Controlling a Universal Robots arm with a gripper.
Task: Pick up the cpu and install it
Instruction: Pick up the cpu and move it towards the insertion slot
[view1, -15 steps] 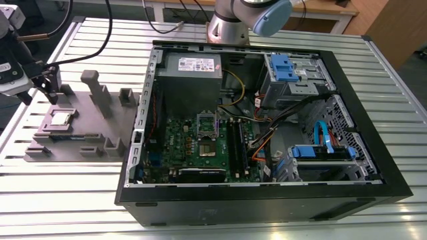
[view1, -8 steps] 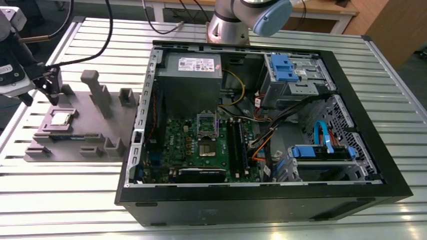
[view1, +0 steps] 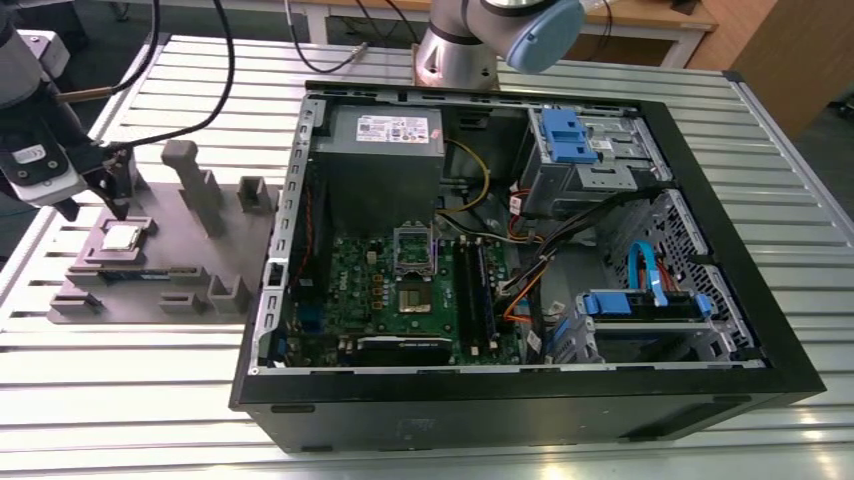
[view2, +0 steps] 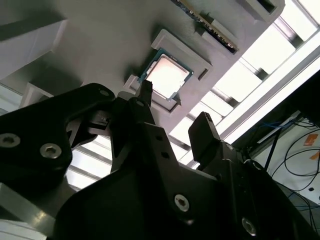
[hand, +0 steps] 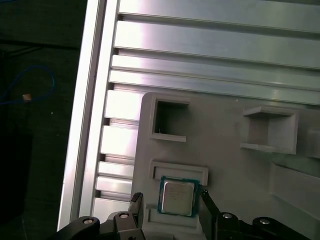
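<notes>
Grey posts (view1: 200, 195) rise near the cpu (view1: 124, 237) beneath the spread tool (view1: 118, 212).

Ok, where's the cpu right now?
The cpu lies in its recess on the grey fixture, at the exterior view's left beside the computer case, just below the tool.

No legible text anywhere except "DELL" on the motherboard. The white label (view1: 396, 128) on the power supply (view1: 380, 150) in the exterior view carries print, but it's too small to make out. The cpu (hand: 177, 196) lid shows faint markings in the first wrist view, unreadable; in the second wrist view it's glared out.
</notes>
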